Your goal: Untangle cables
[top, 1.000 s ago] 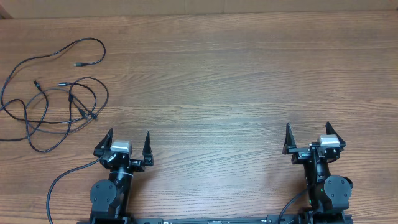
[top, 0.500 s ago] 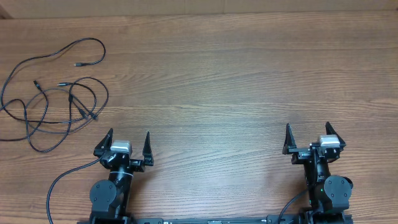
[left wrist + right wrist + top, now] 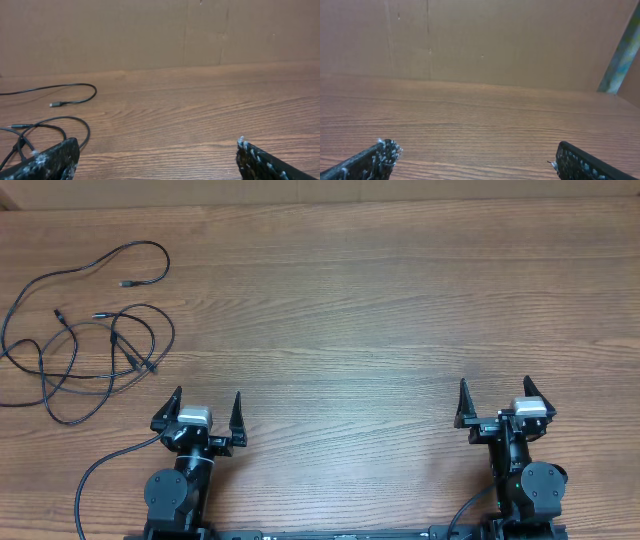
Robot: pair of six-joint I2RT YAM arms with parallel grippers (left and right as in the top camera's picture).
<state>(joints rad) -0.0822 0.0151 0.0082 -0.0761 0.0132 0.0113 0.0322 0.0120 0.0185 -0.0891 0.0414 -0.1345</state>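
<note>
Cables [image 3: 113,330]: prob. thin, limp, light, so pinch near plug end up-left of left gripper [image 3: 208,395], jaws there & on right gripper [image 3: 495,385] spread, empty.

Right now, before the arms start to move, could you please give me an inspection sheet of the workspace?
Surface: wooden table, plain wood grain.
Job's things: thin black cables lie in overlapping loops at the far left, small plugs showing, nothing holding them.
Clutter: nothing seen.
Grippers: left end effector and right end effector are both open and empty, at the near edge, apart from the job's things.
Cables: thicker left base cable and right base cable run off the near edge.
Surroundings: brown board wall behind the table.
</note>
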